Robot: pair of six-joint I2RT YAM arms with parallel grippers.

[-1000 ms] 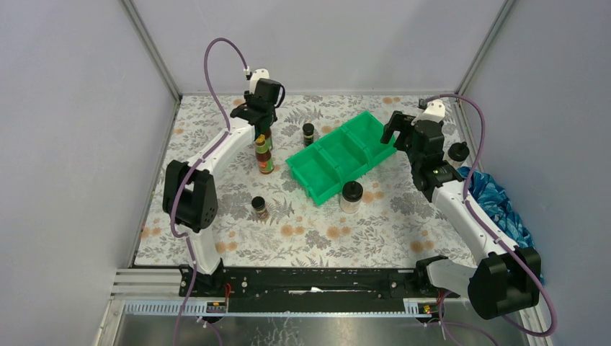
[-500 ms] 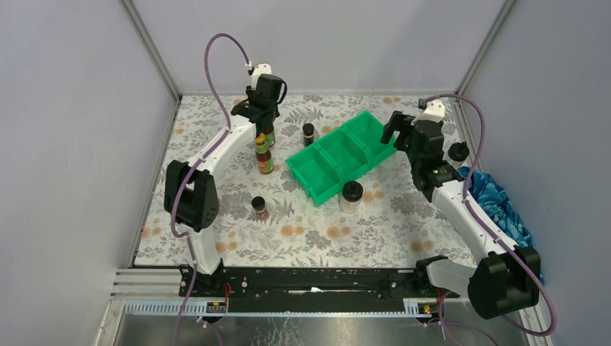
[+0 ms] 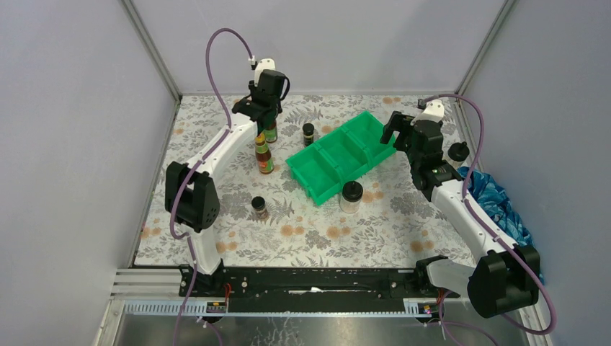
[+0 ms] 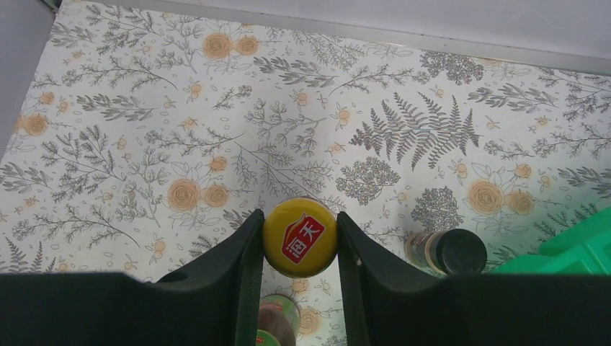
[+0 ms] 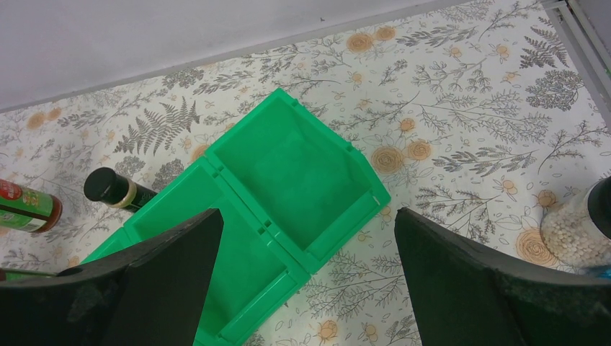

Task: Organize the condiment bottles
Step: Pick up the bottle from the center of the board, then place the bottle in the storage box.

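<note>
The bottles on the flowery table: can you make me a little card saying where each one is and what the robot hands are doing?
left gripper: shut on the cap of the held bottle
right gripper: open, above the green bin
green bin: no bottles inside
second yellow-capped bottle: upright, left of the bin
far dark jar: behind the bin's left end
near dark jar: alone, nearest the robot
front clear jar: beside the bin's near edge
side clear jar: by the right arm

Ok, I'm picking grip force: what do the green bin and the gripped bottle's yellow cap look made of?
Green bin: likely moulded plastic, uniform colour, soft sheen, thin walls. Yellow cap: glossy, printed red logo; painted metal or plastic, can't tell which.
</note>
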